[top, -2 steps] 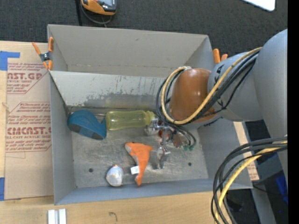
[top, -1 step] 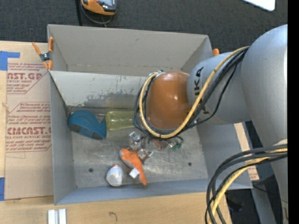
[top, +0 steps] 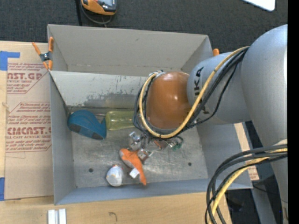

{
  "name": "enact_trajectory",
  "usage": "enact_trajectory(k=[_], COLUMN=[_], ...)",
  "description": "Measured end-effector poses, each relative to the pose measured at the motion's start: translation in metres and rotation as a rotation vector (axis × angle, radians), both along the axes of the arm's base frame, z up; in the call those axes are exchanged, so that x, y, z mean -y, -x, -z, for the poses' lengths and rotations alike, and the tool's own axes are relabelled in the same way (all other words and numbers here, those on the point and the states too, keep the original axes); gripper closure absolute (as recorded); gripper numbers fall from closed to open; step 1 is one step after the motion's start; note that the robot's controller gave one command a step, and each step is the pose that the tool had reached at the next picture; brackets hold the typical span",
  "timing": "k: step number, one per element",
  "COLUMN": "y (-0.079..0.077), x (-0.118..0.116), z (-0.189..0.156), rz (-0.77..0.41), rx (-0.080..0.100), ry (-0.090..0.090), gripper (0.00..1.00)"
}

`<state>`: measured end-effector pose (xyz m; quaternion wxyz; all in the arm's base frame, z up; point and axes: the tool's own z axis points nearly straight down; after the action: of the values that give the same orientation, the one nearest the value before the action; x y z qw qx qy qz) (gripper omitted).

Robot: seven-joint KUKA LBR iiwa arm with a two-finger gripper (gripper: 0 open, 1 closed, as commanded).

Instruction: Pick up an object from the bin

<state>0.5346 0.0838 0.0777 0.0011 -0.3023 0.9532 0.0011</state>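
My gripper [top: 140, 146] hung over the orange tapered plastic piece [top: 132, 161] near the front edge of the grey metal bin [top: 84, 164], nothing lifted yet, clenched or released I couldn't tell.

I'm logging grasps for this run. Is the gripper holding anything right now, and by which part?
It cannot be told. The gripper sits low over the orange thing near the front wall of the bin, but no hold on it is visible.

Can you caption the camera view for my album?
Robot gripper low over an orange thing in the grey bin, a blue thing and a white thing nearby.
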Motion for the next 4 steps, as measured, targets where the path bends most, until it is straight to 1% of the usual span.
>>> enact_trajectory(k=[1,2,3,4], y=[0.006,0.006,-0.002,-0.002], x=[0.008,0.008,-0.001,-0.001], z=[-0.086,-0.086,-0.173,-0.174], rz=[-0.080,-0.080,-0.100,-0.100], rx=[0.000,0.000,0.002,0.003], ry=[0.001,0.001,0.001,0.001], gripper=[1.00,1.00,0.00,0.00])
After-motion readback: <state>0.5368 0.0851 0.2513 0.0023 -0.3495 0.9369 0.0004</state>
